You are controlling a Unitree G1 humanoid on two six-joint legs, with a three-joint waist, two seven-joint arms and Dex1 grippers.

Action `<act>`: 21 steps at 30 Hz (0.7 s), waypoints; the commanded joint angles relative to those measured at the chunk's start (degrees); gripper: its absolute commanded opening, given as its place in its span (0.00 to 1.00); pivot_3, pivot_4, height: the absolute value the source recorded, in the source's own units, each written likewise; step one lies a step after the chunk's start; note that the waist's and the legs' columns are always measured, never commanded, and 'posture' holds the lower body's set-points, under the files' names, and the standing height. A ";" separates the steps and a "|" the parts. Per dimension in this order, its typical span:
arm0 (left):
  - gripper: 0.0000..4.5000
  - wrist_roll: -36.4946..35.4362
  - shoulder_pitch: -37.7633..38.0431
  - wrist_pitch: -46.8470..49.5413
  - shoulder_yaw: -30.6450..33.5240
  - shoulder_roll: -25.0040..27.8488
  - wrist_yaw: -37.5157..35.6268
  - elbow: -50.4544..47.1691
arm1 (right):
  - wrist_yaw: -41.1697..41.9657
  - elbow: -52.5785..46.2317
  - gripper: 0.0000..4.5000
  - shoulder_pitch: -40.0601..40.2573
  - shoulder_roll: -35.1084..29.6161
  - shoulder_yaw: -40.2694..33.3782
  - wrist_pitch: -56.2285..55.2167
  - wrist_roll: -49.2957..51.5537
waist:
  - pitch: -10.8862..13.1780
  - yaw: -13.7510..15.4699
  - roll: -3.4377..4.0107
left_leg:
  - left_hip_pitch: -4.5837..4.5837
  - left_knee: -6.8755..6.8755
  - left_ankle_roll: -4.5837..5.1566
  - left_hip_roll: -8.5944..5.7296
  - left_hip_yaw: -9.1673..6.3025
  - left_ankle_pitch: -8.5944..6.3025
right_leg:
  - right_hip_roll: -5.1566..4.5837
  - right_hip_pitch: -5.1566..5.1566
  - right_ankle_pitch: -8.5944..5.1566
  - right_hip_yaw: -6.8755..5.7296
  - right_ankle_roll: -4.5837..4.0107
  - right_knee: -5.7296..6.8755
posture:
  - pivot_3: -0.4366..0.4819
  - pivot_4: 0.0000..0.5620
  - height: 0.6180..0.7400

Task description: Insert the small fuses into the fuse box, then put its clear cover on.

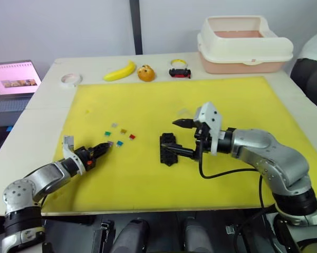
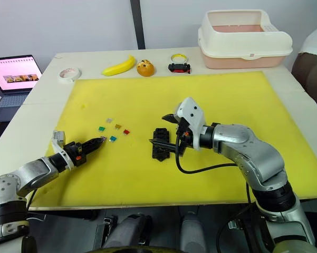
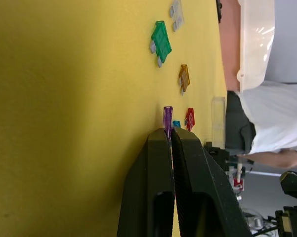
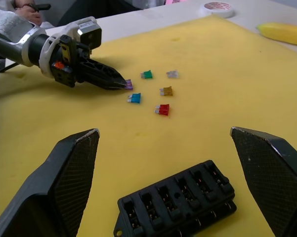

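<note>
Purple plastic shows at the tip of my left hand (image 3: 169, 134), whose fingers are pressed together on the purple fuse (image 3: 167, 120); from the head camera that fuse is only a speck at the fingertips, and I cannot tell whether it is lifted off the yellow mat (image 1: 147, 105) or touching it. Just beyond that hand lie the teal fuse (image 4: 134, 98), red fuse (image 4: 162, 109), brown fuse (image 4: 166, 91), green fuse (image 4: 147, 74) and grey fuse (image 4: 172, 74), loose on the mat. My left wrist view also catches the clear cover (image 3: 218, 122) past the red fuse, nearly see-through; from the head it is a faint patch I can hardly make out. My right hand (image 1: 183, 138) is spread wide, its two fingers on either side of the fuse box (image 1: 168, 148), which lies on the mat just in front of it, with its near edge cut off in the right wrist view. The fingers do not touch the box.
</note>
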 commanded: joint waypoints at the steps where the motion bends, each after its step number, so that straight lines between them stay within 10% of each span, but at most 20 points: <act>1: 0.01 -6.54 -1.32 1.00 2.64 3.99 -1.16 -3.76 | -0.79 -2.88 1.00 -0.65 0.75 -4.03 1.86 4.14 | 0.09 -0.06 -0.15 | -0.02 -0.01 -0.01 0.05 0.00 0.00 | 0.01 -0.04 0.00 0.00 0.00 0.01 | 0.48 0.27 1.00; 8: 0.01 -16.18 -8.00 3.46 -1.46 11.31 -8.76 -11.54 | -11.59 -0.42 1.00 -4.66 8.83 -15.16 12.16 24.00 | 0.14 0.05 -0.25 | -0.10 -0.03 -0.04 0.12 0.02 0.01 | 0.13 -0.11 0.00 0.04 -0.02 -0.02 | 0.48 0.27 1.00; 21: 0.01 -13.36 -21.64 1.21 -15.39 5.33 -14.71 -11.05 | -40.88 5.58 1.00 -7.74 20.50 -15.92 11.21 53.30 | 0.13 -1.68 -0.24 | -0.10 -0.08 -0.08 0.22 0.07 0.04 | 0.29 -0.20 0.01 0.12 -0.04 0.01 | 0.48 0.27 1.00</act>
